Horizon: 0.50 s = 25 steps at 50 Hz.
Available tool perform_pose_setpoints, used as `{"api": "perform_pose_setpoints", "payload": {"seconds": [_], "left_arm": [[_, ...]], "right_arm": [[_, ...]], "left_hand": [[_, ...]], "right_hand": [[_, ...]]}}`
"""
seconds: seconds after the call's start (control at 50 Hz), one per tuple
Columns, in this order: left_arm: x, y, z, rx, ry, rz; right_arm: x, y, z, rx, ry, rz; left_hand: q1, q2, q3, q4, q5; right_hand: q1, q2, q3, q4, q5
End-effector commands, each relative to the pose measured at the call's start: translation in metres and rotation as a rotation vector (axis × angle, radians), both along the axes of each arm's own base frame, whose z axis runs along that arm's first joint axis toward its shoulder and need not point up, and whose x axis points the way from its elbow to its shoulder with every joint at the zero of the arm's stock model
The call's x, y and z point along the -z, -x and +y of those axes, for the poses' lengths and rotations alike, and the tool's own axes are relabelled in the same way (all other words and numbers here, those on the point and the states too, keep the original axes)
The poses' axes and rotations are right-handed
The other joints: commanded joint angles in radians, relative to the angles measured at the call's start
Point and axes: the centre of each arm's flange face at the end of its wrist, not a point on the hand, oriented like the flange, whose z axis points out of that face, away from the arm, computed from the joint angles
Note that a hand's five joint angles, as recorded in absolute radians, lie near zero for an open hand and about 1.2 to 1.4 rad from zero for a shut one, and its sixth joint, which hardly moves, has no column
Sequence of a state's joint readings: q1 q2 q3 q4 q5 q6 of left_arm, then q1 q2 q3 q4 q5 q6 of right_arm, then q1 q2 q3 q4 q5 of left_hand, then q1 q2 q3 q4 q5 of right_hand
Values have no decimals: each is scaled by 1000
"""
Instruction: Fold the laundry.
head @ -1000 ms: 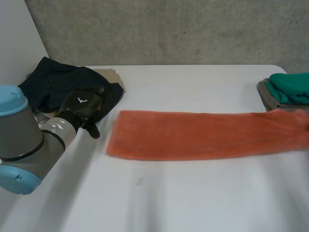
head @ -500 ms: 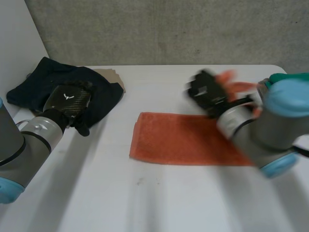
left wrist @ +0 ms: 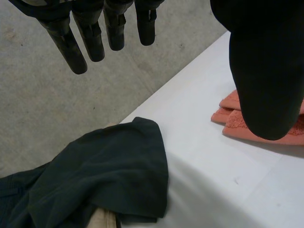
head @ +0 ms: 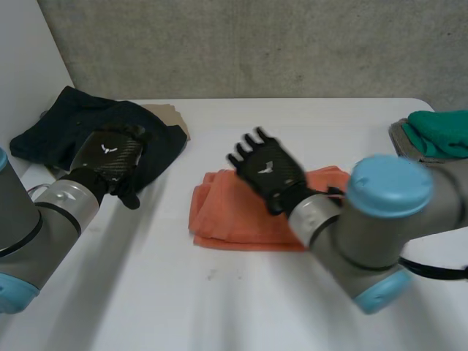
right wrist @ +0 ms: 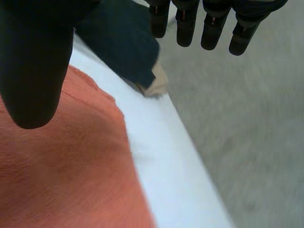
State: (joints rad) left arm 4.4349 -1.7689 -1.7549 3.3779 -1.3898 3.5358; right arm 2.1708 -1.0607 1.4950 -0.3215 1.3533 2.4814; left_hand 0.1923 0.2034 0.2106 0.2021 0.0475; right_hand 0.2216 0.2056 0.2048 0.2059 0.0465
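The fingers [right wrist: 185, 28] of the right hand [head: 269, 174] are straight and apart over the folded orange towel [head: 227, 216] in the middle of the table [head: 219, 307]; the arm hides the towel's right end. The left hand [head: 110, 157], fingers straight too, is over dark clothes [head: 69, 124] at the far left corner. Each hand bears a small white mark [head: 108, 150], not readable.

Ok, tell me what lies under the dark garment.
A tan cloth pokes out from beneath the dark garment at its edge. The rest of it, and anything else below, is covered.
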Motion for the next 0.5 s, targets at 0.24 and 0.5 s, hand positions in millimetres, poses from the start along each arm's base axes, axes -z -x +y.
{"api": "perform_pose_setpoints", "payload": {"seconds": [0.24, 0.5], "left_arm": [[-2, 19, 15, 69, 15, 5], [-16, 18, 21, 72, 55, 19]], "right_arm": [[42, 133, -54, 488, -231, 232], [-6, 30, -25, 163, 198, 131]], "left_hand": [[-18, -29, -36, -28, -48], [-18, -29, -36, -28, -48]], "right_hand": [[1173, 1189, 1190, 1189, 1174], [1175, 1191, 1191, 1190, 1175]]}}
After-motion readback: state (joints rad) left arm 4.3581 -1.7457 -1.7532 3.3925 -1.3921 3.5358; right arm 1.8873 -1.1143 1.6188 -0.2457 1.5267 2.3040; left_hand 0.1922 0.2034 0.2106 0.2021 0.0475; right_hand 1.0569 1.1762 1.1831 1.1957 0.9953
